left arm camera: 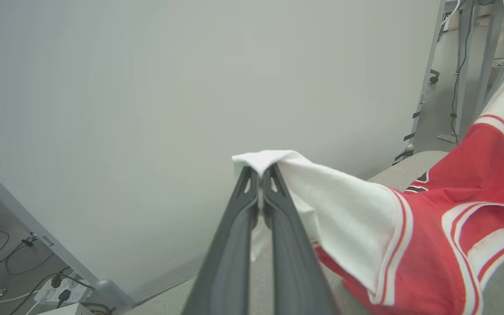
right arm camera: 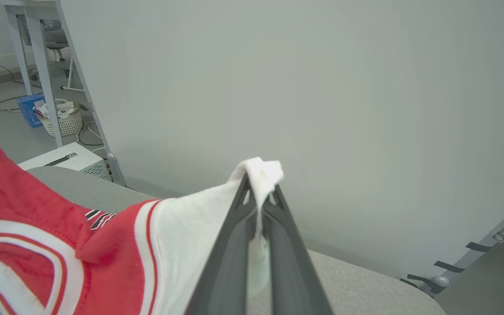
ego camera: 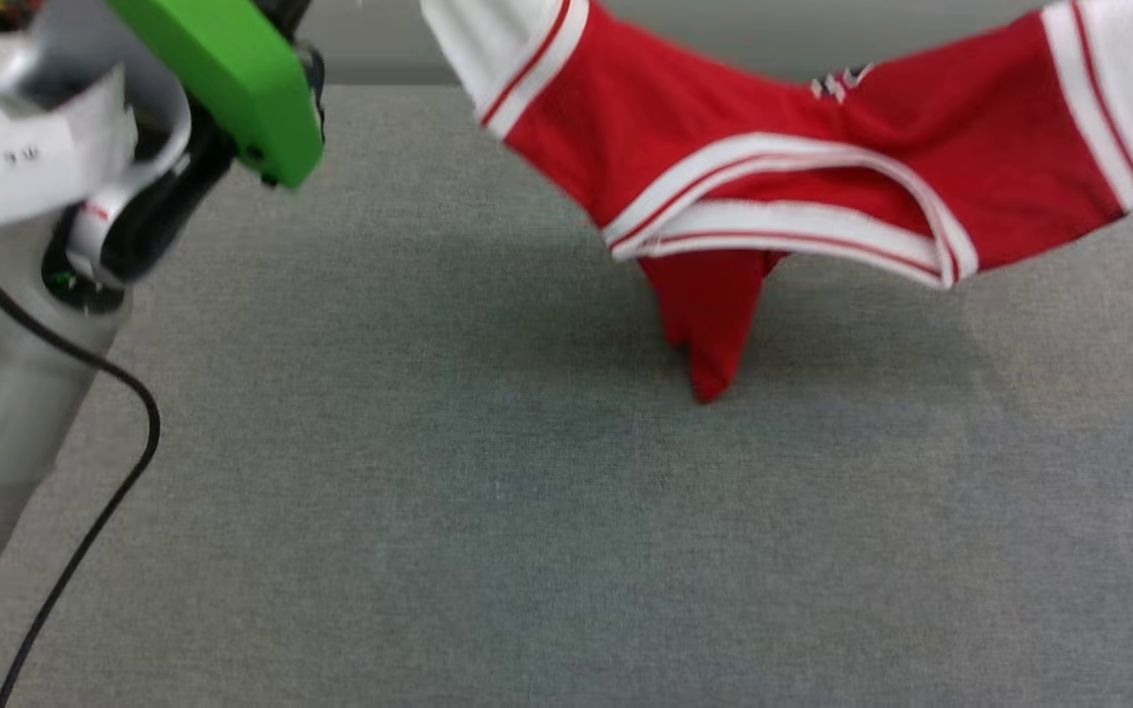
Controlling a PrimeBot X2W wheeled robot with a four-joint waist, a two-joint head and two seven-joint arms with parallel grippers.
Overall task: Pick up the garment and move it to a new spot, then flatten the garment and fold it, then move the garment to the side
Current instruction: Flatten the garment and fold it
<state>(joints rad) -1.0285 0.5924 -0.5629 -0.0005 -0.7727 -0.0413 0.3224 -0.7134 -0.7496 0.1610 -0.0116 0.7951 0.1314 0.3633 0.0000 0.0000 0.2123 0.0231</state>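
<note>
Table point(ego camera: 429, 511) grey, garment point(ego camera: 724, 187) strung up over its far half.
Garment sags in the middle between its two white sleeves, striped collar trim point(ego camera: 793, 221) facing the head camera, red tip point(ego camera: 709, 379) hanging down to the table, contact unclear. Both pinch fabric: left gripper point(left arm camera: 260, 175) clamped on one sleeve end point(left arm camera: 263, 157), right gripper point(right arm camera: 258, 199) clamped on the other point(right arm camera: 258, 168).

I see a grey fabric tabletop point(ego camera: 488, 511), backed by a plain pale partition point(left arm camera: 147, 109). Floor beyond — white lattice basket point(right arm camera: 64, 122), blue box point(right arm camera: 28, 109) beside it, power strip point(left arm camera: 57, 291) with plugged cables.
</note>
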